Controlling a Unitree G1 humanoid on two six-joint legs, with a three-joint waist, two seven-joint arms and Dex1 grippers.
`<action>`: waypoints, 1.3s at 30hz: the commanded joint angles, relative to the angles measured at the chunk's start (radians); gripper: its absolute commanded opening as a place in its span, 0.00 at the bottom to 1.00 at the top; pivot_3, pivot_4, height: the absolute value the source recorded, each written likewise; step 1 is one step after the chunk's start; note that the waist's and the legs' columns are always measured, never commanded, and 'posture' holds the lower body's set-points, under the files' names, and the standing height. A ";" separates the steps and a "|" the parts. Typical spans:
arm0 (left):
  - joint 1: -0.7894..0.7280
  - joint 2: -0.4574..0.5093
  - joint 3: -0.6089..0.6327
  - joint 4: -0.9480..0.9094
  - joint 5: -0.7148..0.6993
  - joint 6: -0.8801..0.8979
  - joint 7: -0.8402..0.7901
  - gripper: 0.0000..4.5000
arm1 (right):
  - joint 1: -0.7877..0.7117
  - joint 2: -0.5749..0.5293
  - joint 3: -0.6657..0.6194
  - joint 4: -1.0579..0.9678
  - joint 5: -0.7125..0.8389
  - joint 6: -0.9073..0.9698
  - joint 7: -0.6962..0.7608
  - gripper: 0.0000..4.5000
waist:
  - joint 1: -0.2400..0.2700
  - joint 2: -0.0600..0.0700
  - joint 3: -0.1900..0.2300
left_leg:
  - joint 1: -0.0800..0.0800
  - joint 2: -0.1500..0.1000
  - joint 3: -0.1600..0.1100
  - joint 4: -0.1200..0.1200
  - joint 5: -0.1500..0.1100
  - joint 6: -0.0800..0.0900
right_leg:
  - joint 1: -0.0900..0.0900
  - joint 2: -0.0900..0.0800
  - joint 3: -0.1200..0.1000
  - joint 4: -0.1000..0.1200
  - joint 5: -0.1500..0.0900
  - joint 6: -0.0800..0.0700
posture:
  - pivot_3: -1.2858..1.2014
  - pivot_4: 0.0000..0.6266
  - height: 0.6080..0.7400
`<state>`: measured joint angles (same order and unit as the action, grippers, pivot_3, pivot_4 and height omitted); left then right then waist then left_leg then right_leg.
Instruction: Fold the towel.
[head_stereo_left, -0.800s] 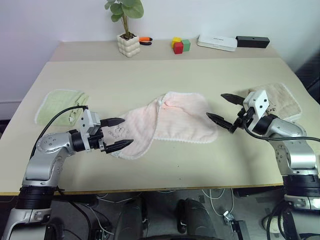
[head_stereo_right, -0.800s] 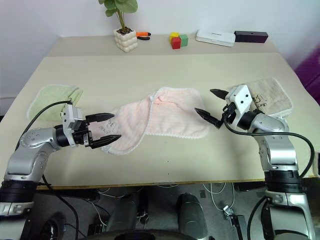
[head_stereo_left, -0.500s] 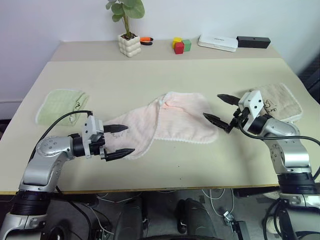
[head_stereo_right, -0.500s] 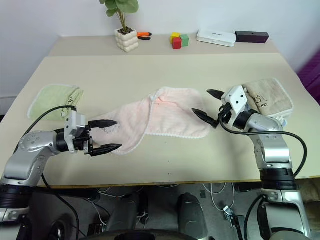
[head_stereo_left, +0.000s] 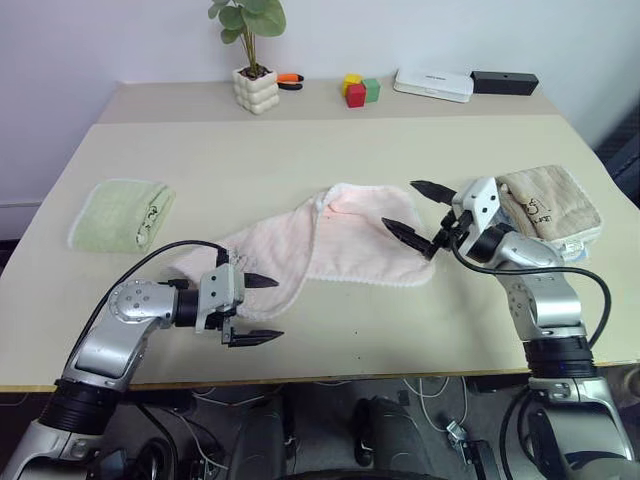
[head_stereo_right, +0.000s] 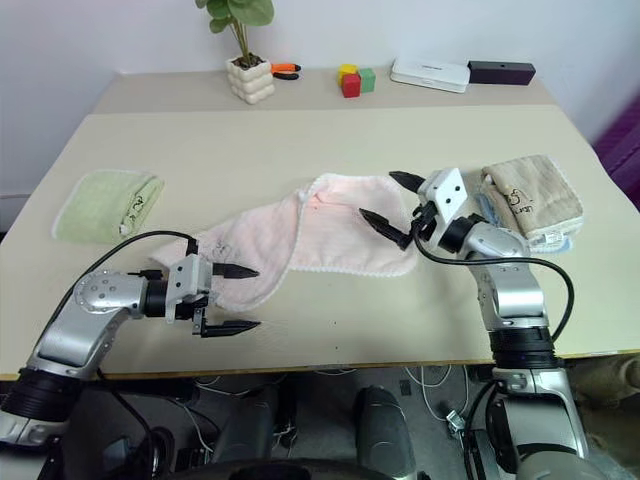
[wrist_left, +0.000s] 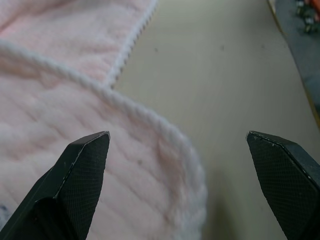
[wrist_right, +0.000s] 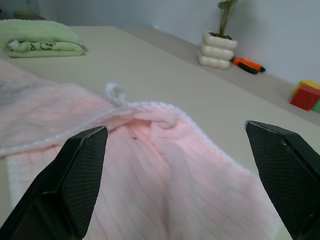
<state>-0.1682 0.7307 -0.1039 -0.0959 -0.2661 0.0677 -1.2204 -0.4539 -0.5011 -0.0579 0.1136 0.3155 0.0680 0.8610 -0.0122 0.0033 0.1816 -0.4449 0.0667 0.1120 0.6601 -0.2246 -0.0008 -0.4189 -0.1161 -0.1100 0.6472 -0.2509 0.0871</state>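
Pink towel lay rumpled mid-worktop, likely light, soft, limp. Left gripper and right gripper spread wide, empty. Best pinched at whitish edge corners.

Left pincer, jaws spread, has drawn back off the pink towel to its near corner by the table's front edge, while the right pincer, also spread, has shifted in over the towel's right end.
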 joint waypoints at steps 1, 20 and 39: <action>0.007 0.013 -0.007 0.003 0.043 -0.054 0.012 1.00 | -0.031 0.003 -0.008 0.001 -0.004 -0.033 -0.003 1.00 | 0.002 0.000 0.000 | 0.000 0.000 0.000 0.000 0.000 0.000 | 0.000 0.000 0.000 0.000 0.000 0.000 | 0.52 0.24 1.00; 0.023 -0.014 0.146 -0.036 -0.152 0.089 0.103 0.01 | -0.236 0.100 0.005 0.303 -0.095 -0.051 -0.160 1.00 | -0.002 0.000 0.000 | 0.000 0.000 0.002 0.000 0.000 0.000 | -0.001 0.000 0.000 0.001 0.000 0.000 | 0.52 0.24 1.00; 0.099 -0.046 0.286 -0.216 -0.242 0.235 0.303 0.01 | -0.697 0.169 -0.044 1.118 -0.212 0.076 -0.436 1.00 | -0.007 0.000 0.000 | 0.000 0.000 0.004 -0.001 0.001 0.000 | -0.001 0.000 0.001 0.002 0.000 0.000 | 0.52 0.24 1.00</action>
<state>-0.0780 0.6797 0.1533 -0.2725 -0.4918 0.3024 -0.9227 -1.1051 -0.3297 -0.0913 1.2266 0.1125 0.1356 0.4397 -0.0188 0.0037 0.1819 -0.4454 0.0667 0.1156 0.6592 -0.2240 -0.0013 -0.4203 -0.1162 -0.1088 0.6490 -0.2507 0.0872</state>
